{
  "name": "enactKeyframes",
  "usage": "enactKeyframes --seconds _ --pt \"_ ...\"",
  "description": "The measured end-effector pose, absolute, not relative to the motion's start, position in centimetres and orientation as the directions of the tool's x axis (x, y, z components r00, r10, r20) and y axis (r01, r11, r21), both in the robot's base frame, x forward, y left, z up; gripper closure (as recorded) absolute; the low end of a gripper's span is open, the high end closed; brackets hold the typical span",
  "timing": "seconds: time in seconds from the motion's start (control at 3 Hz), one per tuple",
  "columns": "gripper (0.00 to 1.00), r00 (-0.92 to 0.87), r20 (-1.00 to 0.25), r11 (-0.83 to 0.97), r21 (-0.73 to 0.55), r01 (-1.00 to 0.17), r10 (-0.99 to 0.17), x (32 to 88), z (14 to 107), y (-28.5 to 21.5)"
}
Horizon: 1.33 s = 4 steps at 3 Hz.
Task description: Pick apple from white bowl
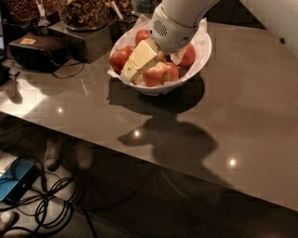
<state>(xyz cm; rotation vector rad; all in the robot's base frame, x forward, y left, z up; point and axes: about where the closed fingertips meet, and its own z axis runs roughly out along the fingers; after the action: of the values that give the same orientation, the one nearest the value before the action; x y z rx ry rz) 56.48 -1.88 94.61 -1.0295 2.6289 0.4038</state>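
**Status of end effector (131, 71) at white bowl (201, 59)**

Floor, far left: a blue device (16, 183) lies under the desk edge. A tangle of black cables (52, 201) lies just beside it.

Desk (260, 116), left rear: a black case (39, 51) sits with a cord trailing from it. Behind and to its right are dark containers of nuts (84, 11), one of them raised on a grey box (91, 42).

Desk, centre rear: the white bowl stands just right of the grey box, upright and lined with crinkled white paper (204, 29). It holds several red apples (159, 74). One lies at the left rim, one at the front, one at the right side, and one at the back is partly hidden.

The white arm (179, 21) enters from the top of the view and slopes down and to the left into the bowl. Its pale yellow end effector is inside the bowl, tip pointing at the left front rim. It lies between the left apple and the front apple and touches or very nearly touches both. The end effector is apart, not clamped on an apple. All visible apples rest in the bowl.

Desk, right: a glossy grey-brown surface carrying the bowl's shadow, the arm's shadow and small light reflections.
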Motion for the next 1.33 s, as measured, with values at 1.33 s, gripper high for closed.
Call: enactKeyframes --seconds 1.33 --pt "0.24 -0.743 -0.349 0.774 0.073 -0.629 -0.571 61.7 93.3 -1.1"
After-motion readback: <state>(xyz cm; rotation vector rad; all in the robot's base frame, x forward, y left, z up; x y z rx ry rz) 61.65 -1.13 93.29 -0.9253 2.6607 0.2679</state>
